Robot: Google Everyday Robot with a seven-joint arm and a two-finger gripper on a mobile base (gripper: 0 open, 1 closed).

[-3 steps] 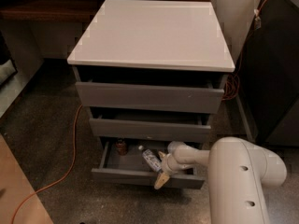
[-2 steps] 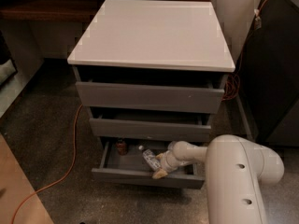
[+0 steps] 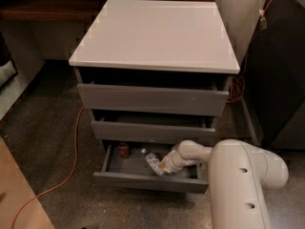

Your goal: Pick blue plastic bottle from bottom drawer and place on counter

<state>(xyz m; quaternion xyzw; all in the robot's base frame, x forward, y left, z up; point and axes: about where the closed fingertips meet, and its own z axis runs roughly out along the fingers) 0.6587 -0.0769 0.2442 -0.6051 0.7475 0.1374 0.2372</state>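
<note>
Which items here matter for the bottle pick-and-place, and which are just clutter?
Job: blue plastic bottle, lying in the open bottom drawer; counter; pincer, down in that drawer at the bottle.
Lying about: red-brown can in the same drawer; two upper drawers; orange cable on the floor; wooden shelf.

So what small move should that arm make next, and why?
Probably settle the gripper onto the blue plastic bottle and grip it: the bottle lies on its side in the open bottom drawer, the gripper right at its end, and nothing is lifted yet.
</note>
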